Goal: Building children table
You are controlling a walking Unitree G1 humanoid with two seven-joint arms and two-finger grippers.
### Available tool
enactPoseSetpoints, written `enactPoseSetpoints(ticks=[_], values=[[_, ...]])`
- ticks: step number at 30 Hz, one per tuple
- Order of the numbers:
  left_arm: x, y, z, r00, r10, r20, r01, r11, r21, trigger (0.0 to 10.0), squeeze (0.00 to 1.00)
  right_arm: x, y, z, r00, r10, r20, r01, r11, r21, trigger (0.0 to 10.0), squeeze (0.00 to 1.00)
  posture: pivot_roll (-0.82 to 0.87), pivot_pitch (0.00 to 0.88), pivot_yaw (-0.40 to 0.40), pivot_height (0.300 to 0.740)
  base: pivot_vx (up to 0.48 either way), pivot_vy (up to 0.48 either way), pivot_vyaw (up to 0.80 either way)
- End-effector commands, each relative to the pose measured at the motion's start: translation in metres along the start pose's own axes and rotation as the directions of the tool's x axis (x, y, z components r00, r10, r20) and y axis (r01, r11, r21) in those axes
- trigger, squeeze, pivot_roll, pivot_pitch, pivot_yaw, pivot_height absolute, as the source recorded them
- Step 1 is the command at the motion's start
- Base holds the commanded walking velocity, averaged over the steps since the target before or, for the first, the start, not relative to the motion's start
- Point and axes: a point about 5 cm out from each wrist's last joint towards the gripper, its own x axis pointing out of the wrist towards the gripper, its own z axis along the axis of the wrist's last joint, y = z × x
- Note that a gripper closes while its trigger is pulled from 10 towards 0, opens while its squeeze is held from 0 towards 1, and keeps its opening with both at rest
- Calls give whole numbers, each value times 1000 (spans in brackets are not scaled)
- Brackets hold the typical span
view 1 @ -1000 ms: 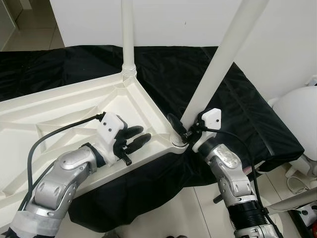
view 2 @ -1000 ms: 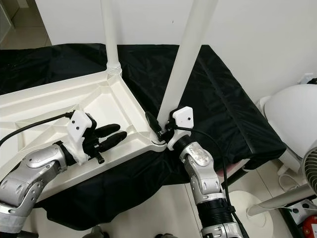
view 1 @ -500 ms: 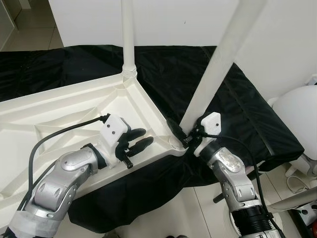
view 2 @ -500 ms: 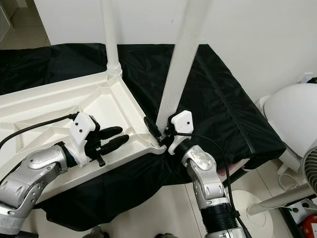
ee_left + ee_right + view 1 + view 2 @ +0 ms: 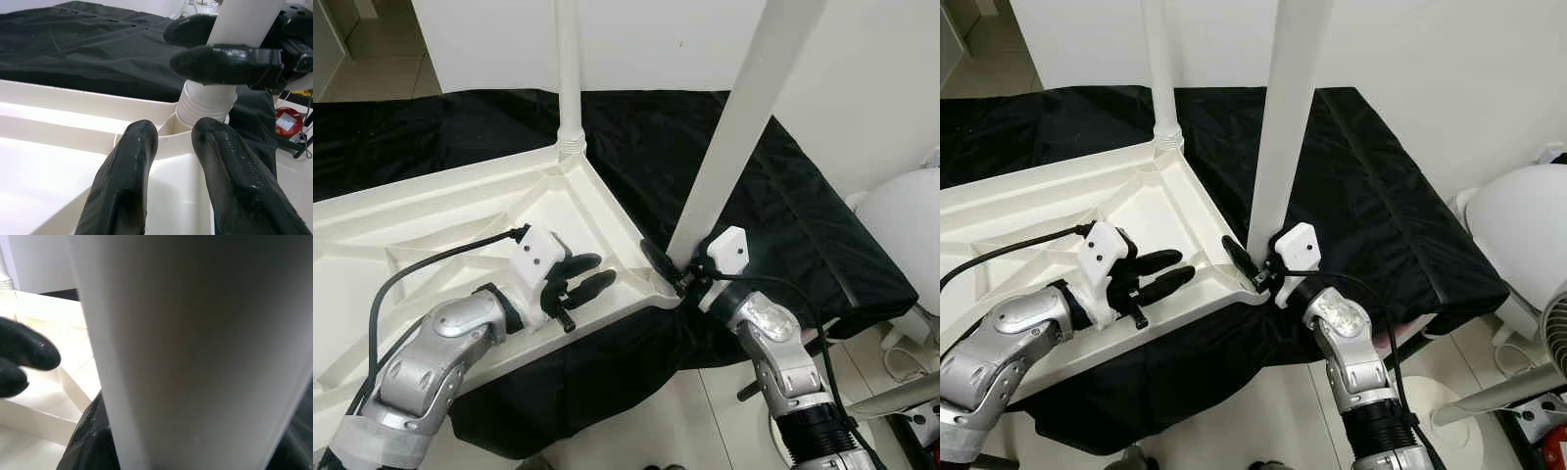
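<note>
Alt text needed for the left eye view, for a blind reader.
The right gripper clamps the base of a white table leg at the corner socket of an upturned white tabletop. The left gripper rests on the tabletop's underside, jaws slightly apart.

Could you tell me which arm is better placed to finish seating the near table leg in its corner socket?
Right. The right gripper is shut on the leg just above the socket, while the left gripper rests on the tabletop beside it, steadying.
</note>
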Motion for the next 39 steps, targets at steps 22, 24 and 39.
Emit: enactPoseSetpoints(ticks=[22,24,39], values=[[1,-2,2,996,-91,-10,91,996,3,10000,0,2,-4,-25,991,-50,-124,80,965,249,10000,0,156,127,-21,740,0,0,0],[1,-2,2,996,-91,-10,91,996,2,10000,0,2,-6,-27,988,-66,-136,101,957,273,10000,0,156,127,-21,740,0,0,0],[-1,-2,2,996,-84,-11,84,996,4,10000,0,-3,-1,-31,986,-118,-121,138,974,180,10000,0,158,123,-32,740,0,0,0]])
